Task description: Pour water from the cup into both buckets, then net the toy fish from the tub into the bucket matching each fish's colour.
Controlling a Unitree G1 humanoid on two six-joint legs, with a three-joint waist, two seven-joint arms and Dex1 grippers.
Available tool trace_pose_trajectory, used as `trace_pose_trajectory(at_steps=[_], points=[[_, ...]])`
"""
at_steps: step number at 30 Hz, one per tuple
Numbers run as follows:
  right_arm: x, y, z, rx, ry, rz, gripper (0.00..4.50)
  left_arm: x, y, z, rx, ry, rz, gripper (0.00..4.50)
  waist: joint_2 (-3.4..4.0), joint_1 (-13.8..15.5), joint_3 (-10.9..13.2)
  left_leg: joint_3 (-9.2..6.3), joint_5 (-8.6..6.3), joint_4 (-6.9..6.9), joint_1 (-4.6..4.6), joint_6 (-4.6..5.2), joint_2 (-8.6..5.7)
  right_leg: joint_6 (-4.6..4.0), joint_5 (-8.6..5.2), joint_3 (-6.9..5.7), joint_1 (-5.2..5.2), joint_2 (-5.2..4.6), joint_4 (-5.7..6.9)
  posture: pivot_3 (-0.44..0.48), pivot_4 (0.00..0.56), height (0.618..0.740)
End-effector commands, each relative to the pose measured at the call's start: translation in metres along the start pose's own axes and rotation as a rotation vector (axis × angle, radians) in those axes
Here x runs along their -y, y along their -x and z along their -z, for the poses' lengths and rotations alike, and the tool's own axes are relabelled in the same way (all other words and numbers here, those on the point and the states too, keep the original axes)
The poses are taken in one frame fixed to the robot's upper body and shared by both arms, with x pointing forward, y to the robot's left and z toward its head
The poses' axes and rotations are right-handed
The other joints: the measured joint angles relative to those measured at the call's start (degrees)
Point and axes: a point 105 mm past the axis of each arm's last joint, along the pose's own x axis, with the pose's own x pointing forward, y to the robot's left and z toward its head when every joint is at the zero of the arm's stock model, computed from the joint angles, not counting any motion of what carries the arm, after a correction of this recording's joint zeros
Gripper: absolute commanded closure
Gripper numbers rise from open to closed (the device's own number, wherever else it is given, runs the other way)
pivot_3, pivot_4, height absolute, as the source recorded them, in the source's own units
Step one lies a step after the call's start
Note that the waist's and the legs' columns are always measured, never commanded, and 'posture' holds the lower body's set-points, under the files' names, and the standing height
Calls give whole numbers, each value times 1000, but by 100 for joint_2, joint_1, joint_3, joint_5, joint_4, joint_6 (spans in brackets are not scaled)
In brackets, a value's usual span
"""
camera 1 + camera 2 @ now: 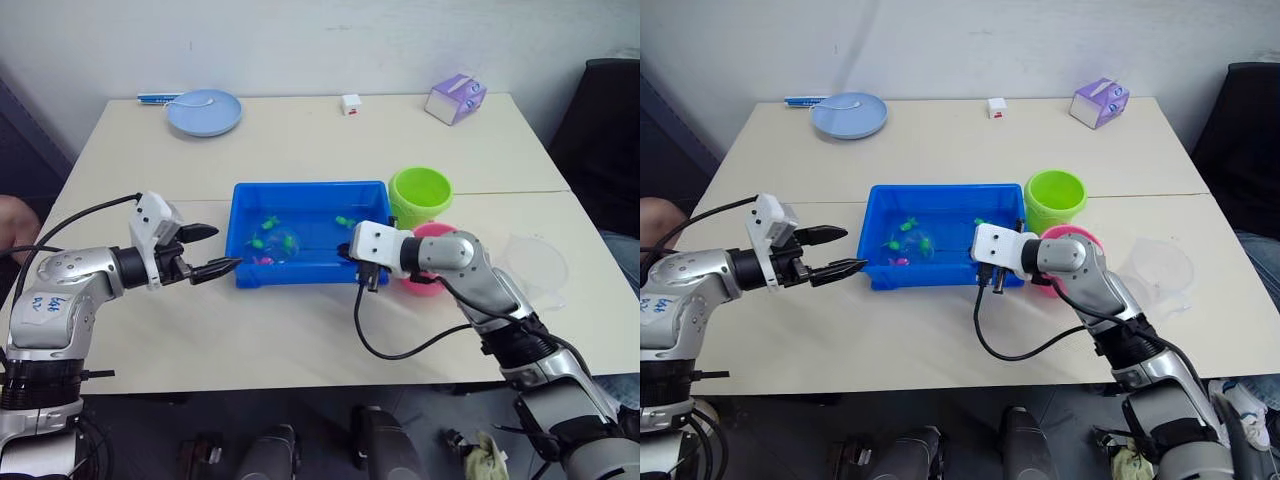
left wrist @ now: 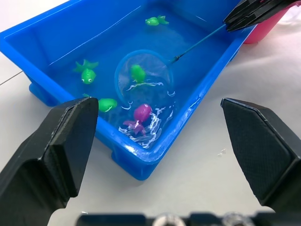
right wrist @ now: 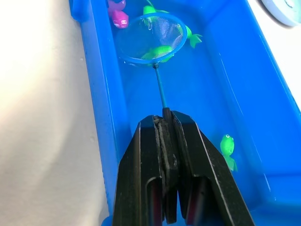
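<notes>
Bench [image 1: 300, 340], pale top: left hand [image 1: 203, 251] near the front-left part, fingers spread apart and gripping nothing, hovering just beside the tub's left end. Right hand [image 3: 164, 117], clenched on the thin dark handle of the net [image 3: 151, 38], held over the tub's right end. Tub [image 1: 245, 272], bright blue, mid-bench, holding water; the net's light-blue hoop lies inside it with one green fish [image 2: 138, 73] within the ring. Other toy fish in the tub: green ones [image 2: 86, 75] loose toward the far wall and a magenta one [image 2: 141, 113] by the near wall. Cup [image 1: 538, 262], clear, near the right edge. Pink bucket [image 1: 436, 232], touching the tub's right end, partly behind the right arm. Green bucket [image 1: 420, 195] just behind it. Pale-blue plate [image 1: 204, 112] at the far-left corner; purple box [image 1: 455, 98] at the far edge, right side.
</notes>
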Motion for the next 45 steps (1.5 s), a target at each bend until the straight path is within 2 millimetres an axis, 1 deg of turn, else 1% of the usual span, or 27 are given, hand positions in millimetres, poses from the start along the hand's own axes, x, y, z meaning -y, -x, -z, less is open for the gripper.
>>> trace_pose_trajectory(at_steps=[1, 4, 8, 10, 15, 20, 25, 26, 28, 33, 37, 38, 40, 44, 45], points=[[8, 1, -4, -4, 67, 17, 3739, 1, 3, -1, -18, -52, 11, 0, 0, 0, 0, 0, 0, 0, 0, 0, 0, 0, 0, 0, 0, 0, 0, 0, 150, 740], [8, -7, -4, -22, 128, 0, 3739, 1, 7, 6, -53, -66, 14, 0, 1, -14, 0, 1, 0, -2, 1, 0, 0, 0, 0, 1, -1, 0, 0, 0, 150, 740], [6, -16, -6, -19, 190, -39, 3739, -1, 12, 6, -50, -67, 2, 0, 2, -20, 1, 3, 0, -7, 1, -1, 2, -3, -2, 1, -6, 1, 1, 0, 150, 740], [3, -19, -13, 20, 174, -65, 3739, -1, 13, 5, -47, -67, -3, 0, 2, -19, 1, 3, 0, -6, 1, -1, 2, -3, -2, 0, -5, 1, 1, 0, 150, 740], [-4, -20, -25, 69, 149, -116, 3739, -1, 14, 5, -39, -61, -14, 0, 2, -8, 1, 3, 0, -4, 1, -1, 1, -3, -2, 0, -3, 0, 0, 0, 150, 740], [3, -14, -24, 70, 112, -107, 3739, -2, 15, 4, -32, -56, -22, 0, 2, -10, 1, 2, 0, -4, 1, -1, 1, -3, -2, -1, -3, 0, 0, 0, 150, 740], [10, -10, -23, 83, -7, -71, 3739, -3, 15, 3, -27, -53, -24, 0, 2, -9, 1, 2, 0, -4, 1, -1, 1, -3, -2, 0, -3, 0, 0, 0, 150, 740], [14, -9, -23, 96, -78, -56, 3739, -3, 14, 3, -23, -52, -24, 0, 2, -9, 1, 2, 0, -4, 1, -1, 1, -3, -2, 0, -3, 0, 1, 0, 150, 740], [17, -7, -23, 109, -161, -44, 3739, -4, 13, 1, -14, -49, -22, 0, 2, -9, 1, 2, 0, -4, 1, -1, 1, -3, -2, 0, -3, 0, 1, 0, 150, 740], [21, 7, -21, 148, -370, -38, 3739, -3, 9, -6, 20, -29, 4, 0, 3, -6, 1, 2, 0, -4, 0, -1, 1, -3, -2, 0, -3, -1, 1, 0, 150, 740], [23, 20, -19, 152, -432, -8, 3739, -2, 5, -13, 54, -11, 36, 0, 3, -2, 2, 1, 0, -4, 0, -1, 0, -3, -2, 0, -3, -2, 2, 0, 150, 740], [23, 26, -19, 152, -441, 3, 3739, -1, 3, -16, 71, -2, 50, 0, 3, -1, 1, 0, 0, -4, 0, -1, 0, -3, -2, 0, -3, -2, 2, 0, 150, 740], [22, 46, -20, 165, -470, 40, 3739, 7, -7, -26, 115, 18, 124, 0, 4, 59, 2, -3, 0, -2, -4, -1, -1, -3, -2, -5, -4, -4, 0, 0, 150, 740], [19, 76, -22, 163, -518, 118, 3739, 19, -23, -37, 145, 20, 223, 0, 3, 142, 2, -4, -1, 6, -9, 0, -6, -1, 0, -8, -3, -8, -1, 0, 150, 740], [17, 90, -21, 159, -532, 159, 3739, 25, -31, -41, 157, 13, 269, 0, 3, 148, 2, -4, -1, 6, -9, 0, -6, -1, 0, -9, -3, -8, 0, 0, 150, 740]])
